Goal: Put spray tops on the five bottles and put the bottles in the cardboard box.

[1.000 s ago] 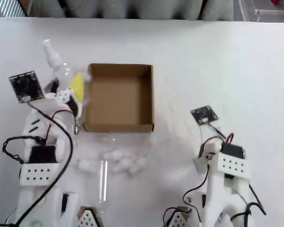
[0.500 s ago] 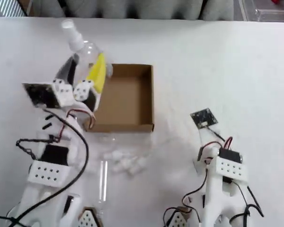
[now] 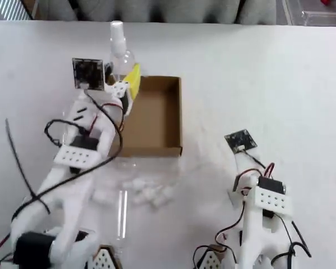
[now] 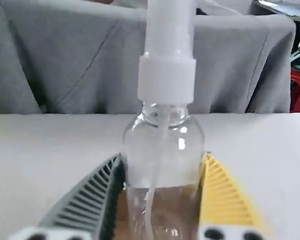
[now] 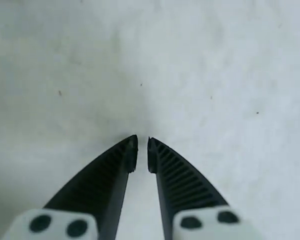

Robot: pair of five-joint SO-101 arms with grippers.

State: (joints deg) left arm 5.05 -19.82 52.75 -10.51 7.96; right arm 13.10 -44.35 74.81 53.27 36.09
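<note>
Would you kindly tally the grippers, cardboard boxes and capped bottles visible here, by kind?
grippers: 2 (left gripper, right gripper)
cardboard box: 1
spray bottle, capped, in the left gripper: 1
Total: 4
The loose white pieces by the box are too blurred to count.

The high camera looks nearly straight down on the cardboard box [image 3: 151, 117] and the table [image 3: 280, 73]. The left wrist camera faces level, close behind a spray bottle [image 4: 162, 165] at the box's far-left corner, shared with the high view. The right wrist camera looks closely down at table right of the box.
</note>
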